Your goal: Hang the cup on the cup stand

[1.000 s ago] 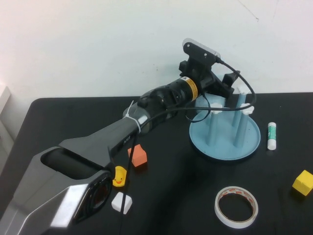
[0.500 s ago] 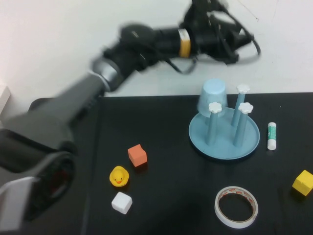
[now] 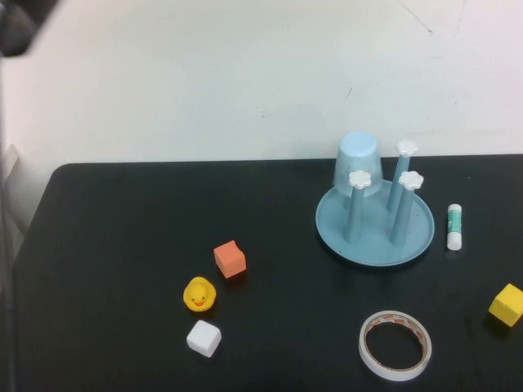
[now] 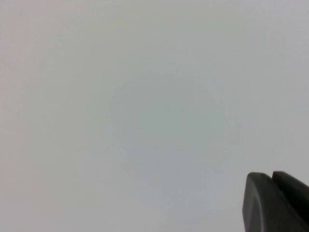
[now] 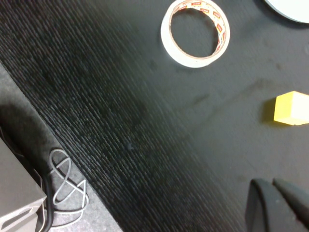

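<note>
Your left pincer (image 4: 275, 200) is closed on nothing and faces only blank wall, raised well clear of the table (image 3: 114, 269). Your right pincer (image 5: 274, 203) is likewise closed and empty, parked low over the table's near edge beside the white tape ring (image 5: 195, 31) and the yellow block (image 5: 292, 108). The cup (image 3: 357, 166) sits inverted over the far-left post of the cup stand (image 3: 376, 237), well apart from both pincers. The hanging step appears complete; park the left arm without sweeping across the stand, and verify the cup sits level on its post.
</note>
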Robot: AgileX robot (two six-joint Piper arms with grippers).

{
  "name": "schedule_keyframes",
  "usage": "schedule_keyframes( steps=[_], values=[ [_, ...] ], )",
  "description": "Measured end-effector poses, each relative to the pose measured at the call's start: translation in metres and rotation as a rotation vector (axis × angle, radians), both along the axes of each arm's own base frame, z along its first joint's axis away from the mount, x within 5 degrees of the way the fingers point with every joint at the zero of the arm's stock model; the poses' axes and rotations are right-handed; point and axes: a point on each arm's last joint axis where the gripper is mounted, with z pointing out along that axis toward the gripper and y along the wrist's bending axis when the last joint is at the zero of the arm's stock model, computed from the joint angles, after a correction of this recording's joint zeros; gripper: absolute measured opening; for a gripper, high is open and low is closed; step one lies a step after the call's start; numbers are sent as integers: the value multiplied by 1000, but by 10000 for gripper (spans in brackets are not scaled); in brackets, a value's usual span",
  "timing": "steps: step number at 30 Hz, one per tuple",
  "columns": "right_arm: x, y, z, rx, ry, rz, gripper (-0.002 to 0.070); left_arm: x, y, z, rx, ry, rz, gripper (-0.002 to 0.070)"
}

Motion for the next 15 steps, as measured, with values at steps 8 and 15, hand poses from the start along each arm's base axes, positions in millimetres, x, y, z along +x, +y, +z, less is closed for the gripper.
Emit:
schedule_keyframes(
  steps=[8,15],
  values=[
    [0,0,0,1,1,0,0,-28,59,62,-36,-259,414,0],
    [0,0,0,1,1,0,0,-85,110,64,25,-238,604,0]
  ],
)
